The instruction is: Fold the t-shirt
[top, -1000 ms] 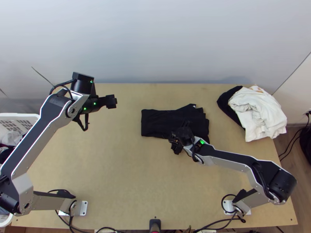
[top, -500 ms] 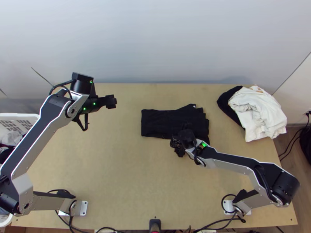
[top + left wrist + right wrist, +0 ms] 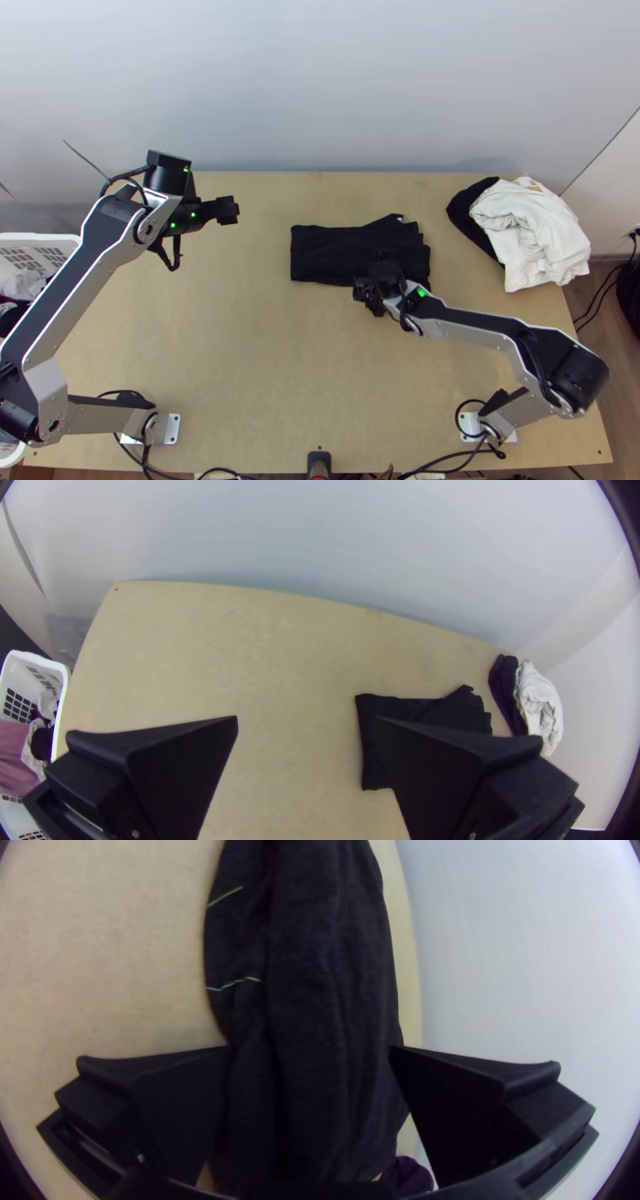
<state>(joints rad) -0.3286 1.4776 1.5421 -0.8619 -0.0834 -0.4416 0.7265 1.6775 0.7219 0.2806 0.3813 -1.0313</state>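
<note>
1. The black fabric t-shirt (image 3: 340, 254) lies mid-bench, folded into a narrow, layered band. That spot on the light wooden bench (image 3: 240, 360) probably suits both arms, since either should be able to reach it.
2. One end of the band is straight and square; the other, toward the right arm's side, steps out in uneven layers. That ragged end looks like the part most in need of tidying.
3. The right hand (image 3: 310, 1053) is low at the shirt's near edge, its fingers spread wide with dark cloth between them and not pinched. So wide a gap would let it take several layers together, or nudge them straight; which is meant, I cannot tell.
4. The left hand (image 3: 227, 210) is off to the shirt's left, above the bench, fingers well apart and nothing between them. Held there, it is out of the right arm's way, yet near enough to help with a further fold.
5. The crumpled white cloth (image 3: 532, 232) lies beside and partly over a dark cloth (image 3: 468, 206) at the far right corner, likely put there to keep the folding area free.
</note>
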